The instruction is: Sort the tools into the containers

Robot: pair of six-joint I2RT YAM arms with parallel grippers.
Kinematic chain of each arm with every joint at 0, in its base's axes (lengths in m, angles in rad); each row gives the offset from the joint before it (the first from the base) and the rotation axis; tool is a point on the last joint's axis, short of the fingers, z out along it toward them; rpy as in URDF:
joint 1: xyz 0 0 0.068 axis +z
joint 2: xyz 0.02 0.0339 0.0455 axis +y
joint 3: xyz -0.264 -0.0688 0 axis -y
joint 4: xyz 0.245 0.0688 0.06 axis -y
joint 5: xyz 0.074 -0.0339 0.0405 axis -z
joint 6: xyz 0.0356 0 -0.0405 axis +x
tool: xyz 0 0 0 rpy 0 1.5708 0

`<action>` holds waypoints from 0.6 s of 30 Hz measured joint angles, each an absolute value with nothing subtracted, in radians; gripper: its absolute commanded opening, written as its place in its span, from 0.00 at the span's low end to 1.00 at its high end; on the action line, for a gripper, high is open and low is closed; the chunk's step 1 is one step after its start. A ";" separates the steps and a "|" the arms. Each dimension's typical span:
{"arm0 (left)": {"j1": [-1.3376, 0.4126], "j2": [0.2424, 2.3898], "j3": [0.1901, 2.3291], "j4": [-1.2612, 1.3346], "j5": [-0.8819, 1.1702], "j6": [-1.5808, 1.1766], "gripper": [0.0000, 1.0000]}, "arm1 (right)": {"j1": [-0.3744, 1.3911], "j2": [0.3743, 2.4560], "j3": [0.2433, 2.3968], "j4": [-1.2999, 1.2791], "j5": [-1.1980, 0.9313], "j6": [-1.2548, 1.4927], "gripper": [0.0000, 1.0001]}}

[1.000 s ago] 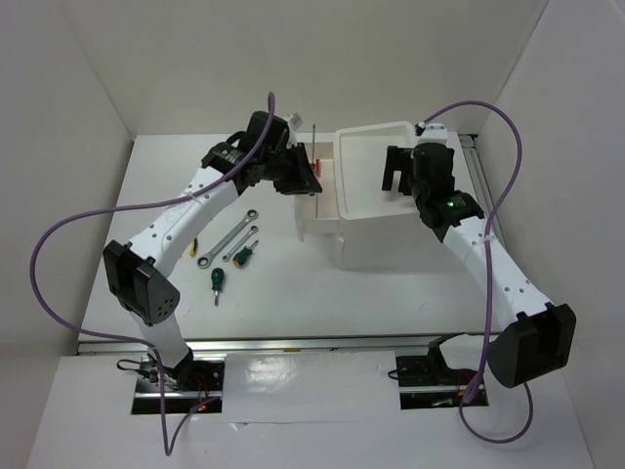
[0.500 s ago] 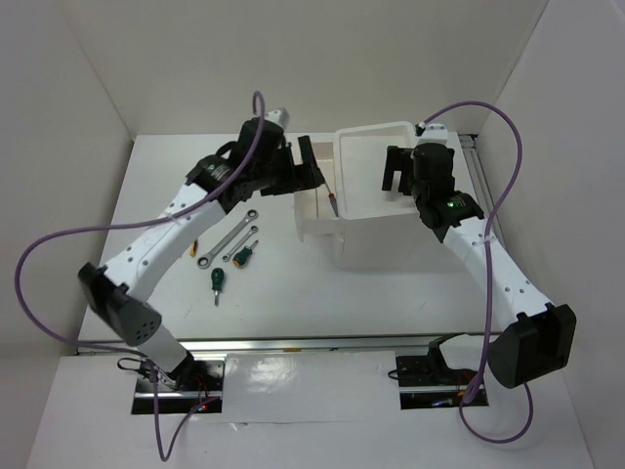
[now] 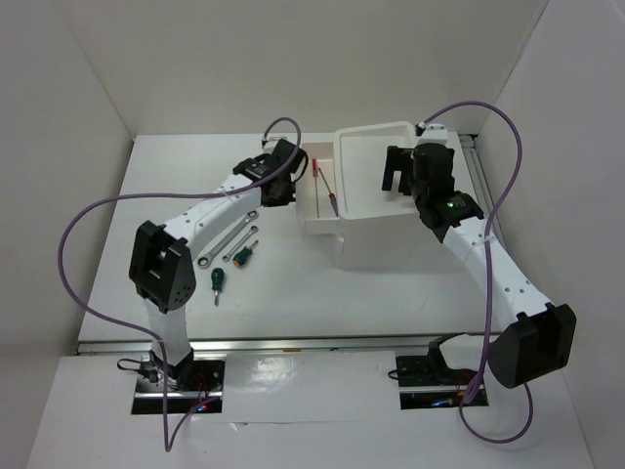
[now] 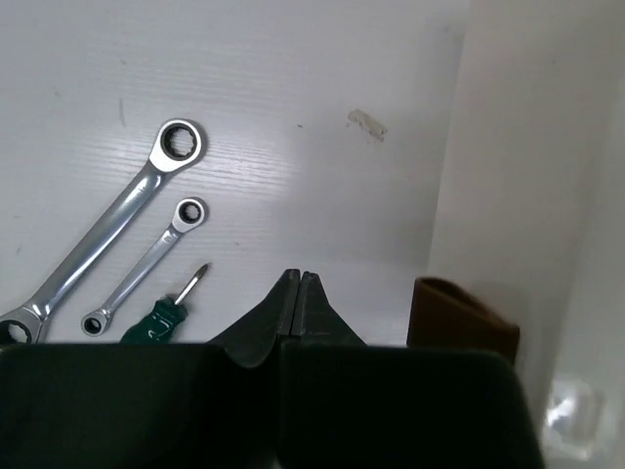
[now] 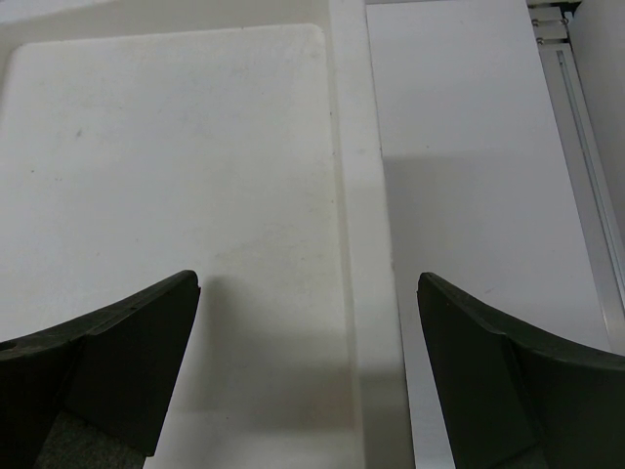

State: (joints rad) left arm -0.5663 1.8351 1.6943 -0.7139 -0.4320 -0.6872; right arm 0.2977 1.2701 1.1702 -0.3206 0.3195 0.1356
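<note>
The white cabinet (image 3: 391, 239) stands at the right with one drawer (image 3: 311, 221) pulled out to the left. The thin red-handled screwdriver (image 3: 326, 191) lies inside that drawer. My left gripper (image 3: 280, 193) is shut and empty, just left of the drawer front; in the left wrist view (image 4: 296, 279) the dark red knob (image 4: 459, 315) is beside its fingers. Two silver wrenches (image 3: 227, 234) (image 4: 117, 230) and two green-handled screwdrivers (image 3: 241, 256) (image 3: 217, 282) lie on the table. My right gripper (image 3: 395, 174) (image 5: 308, 283) is open and empty above the top tray (image 5: 176, 147). The yellow pliers are hidden.
The white table (image 3: 293, 283) is walled by white panels on three sides. A metal rail (image 5: 586, 147) runs along the right edge. The left arm's purple cable (image 3: 78, 234) loops out over the left side.
The left gripper let a second screwdriver go into the open drawer, drew back to the left of the drawer front and shut. The right arm has not moved.
</note>
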 measured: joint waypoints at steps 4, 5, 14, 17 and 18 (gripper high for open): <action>-0.602 1.900 1.739 -0.717 -0.440 -0.619 0.06 | 0.306 1.270 1.169 -0.320 0.333 0.132 1.00; -0.608 1.900 1.754 -0.716 -0.440 -0.601 0.06 | 0.308 1.270 1.169 -0.319 0.337 0.131 1.00; -0.652 1.894 1.808 -0.515 -0.314 -0.519 0.09 | 0.317 1.272 1.166 -0.316 0.356 0.118 1.00; -0.653 1.901 1.808 -0.478 -0.263 -0.519 0.10 | 0.318 1.272 1.166 -0.316 0.359 0.113 1.00; -0.653 1.904 1.805 -0.466 -0.250 -0.519 0.10 | 0.318 1.272 1.166 -0.315 0.359 0.113 1.00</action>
